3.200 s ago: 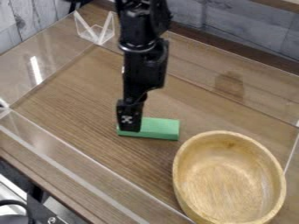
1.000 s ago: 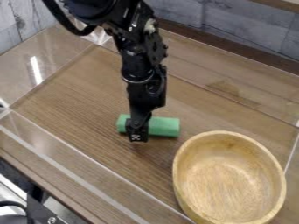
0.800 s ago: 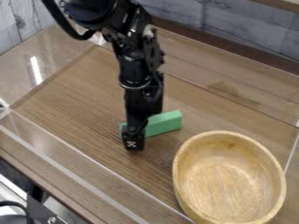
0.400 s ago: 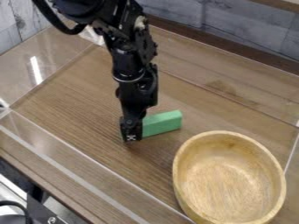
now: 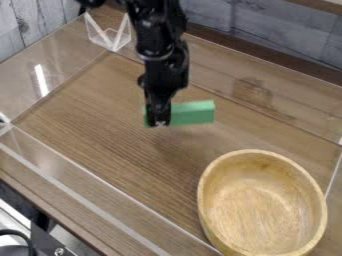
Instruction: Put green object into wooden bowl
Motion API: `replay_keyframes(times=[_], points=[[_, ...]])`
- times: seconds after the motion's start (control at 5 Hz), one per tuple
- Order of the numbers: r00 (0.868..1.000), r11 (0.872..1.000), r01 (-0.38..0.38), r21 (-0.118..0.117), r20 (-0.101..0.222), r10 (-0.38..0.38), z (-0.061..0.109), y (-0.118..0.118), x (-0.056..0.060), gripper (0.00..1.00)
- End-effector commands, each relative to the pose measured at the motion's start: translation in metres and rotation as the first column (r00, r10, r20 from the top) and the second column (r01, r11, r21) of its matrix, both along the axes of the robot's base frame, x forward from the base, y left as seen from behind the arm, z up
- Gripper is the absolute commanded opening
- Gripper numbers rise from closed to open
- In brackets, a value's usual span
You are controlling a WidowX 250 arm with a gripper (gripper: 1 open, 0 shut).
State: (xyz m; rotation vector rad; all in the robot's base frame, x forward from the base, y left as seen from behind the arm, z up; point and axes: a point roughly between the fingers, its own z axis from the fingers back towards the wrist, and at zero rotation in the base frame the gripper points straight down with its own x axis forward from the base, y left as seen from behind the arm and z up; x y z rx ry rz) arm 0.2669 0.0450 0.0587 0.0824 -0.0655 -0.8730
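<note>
So you've got the gripper (image 5: 160, 115) clamped on the green block (image 5: 187, 113), and it looks like you're holding it up above the wooden table (image 5: 114, 150), though the shot's a bit blurry there so don't quote me on fine detail. Your grip is on the block's left end as the camera sees it, with the rest sticking out to the right, tilted a little so that free end sits slightly higher. The black arm (image 5: 156, 40) comes down into view from the top, right over the block. Your wooden bowl (image 5: 262, 205) is on the table down in the lower right of the view, nearer the camera, and the block is apart from it, up and to the left of its rim. The inside of the bowl is plain pale wood all the way round. Over in the bottom left corner you've also got some dark cables (image 5: 19, 234) just beside the table's edge.
</note>
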Motion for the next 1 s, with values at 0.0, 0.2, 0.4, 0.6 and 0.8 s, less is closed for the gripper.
replay_keyframes(times=[0.0,0.2,0.4,0.6,0.8], points=[[0.999,1.0,0.021,-0.006,0.041,-0.02,0.018,-0.008,0.013,0.0],[0.999,1.0,-0.016,-0.019,0.041,0.017,0.012,-0.02,0.012,0.0],[0.998,0.998,-0.046,-0.032,0.04,0.047,0.005,-0.029,0.012,0.0],[0.999,0.999,-0.03,-0.044,0.035,0.032,-0.011,-0.04,0.01,0.0],[0.999,0.998,-0.034,-0.047,0.033,0.035,-0.021,-0.044,0.013,0.0]])
